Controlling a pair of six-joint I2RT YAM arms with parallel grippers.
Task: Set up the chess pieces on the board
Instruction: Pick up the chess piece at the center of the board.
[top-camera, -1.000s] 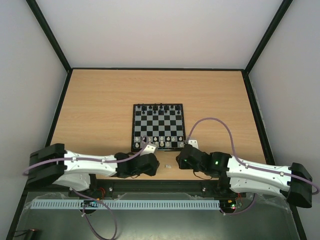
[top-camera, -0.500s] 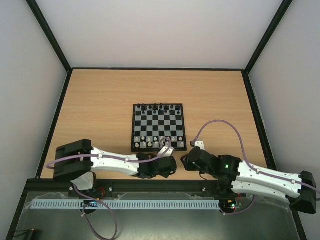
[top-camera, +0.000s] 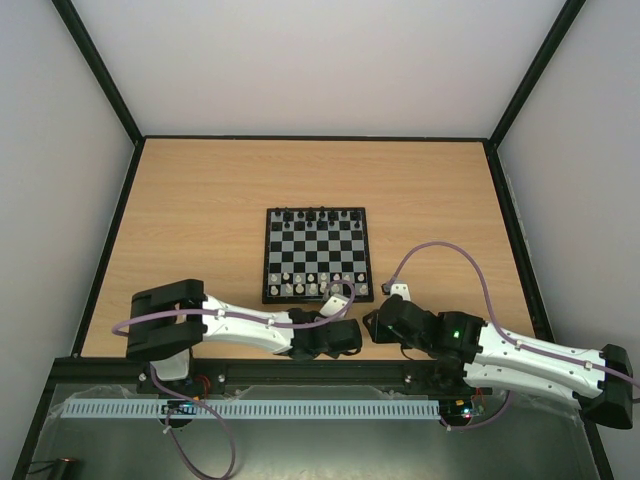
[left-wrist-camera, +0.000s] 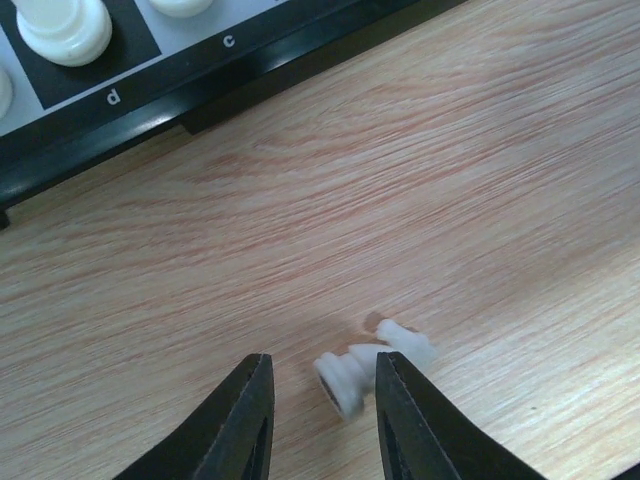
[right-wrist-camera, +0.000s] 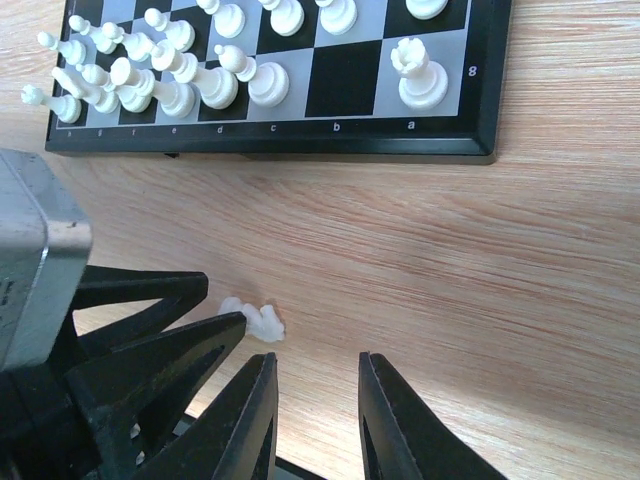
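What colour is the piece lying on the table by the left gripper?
Cream-white piece, clearest in left wrist view.

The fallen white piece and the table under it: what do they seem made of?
Fallen white piece: likely moulded plastic, smooth, faintly glossy, uniform cream-white. Table: wood or wood-look laminate, matte, fine straight grain; I cannot tell which.

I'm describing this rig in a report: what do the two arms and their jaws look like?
Both the left arm and right arm have white shells with black joints. A lilac cable loops along each. The jaws are black, tapered wedges. A green light glows on the right arm.
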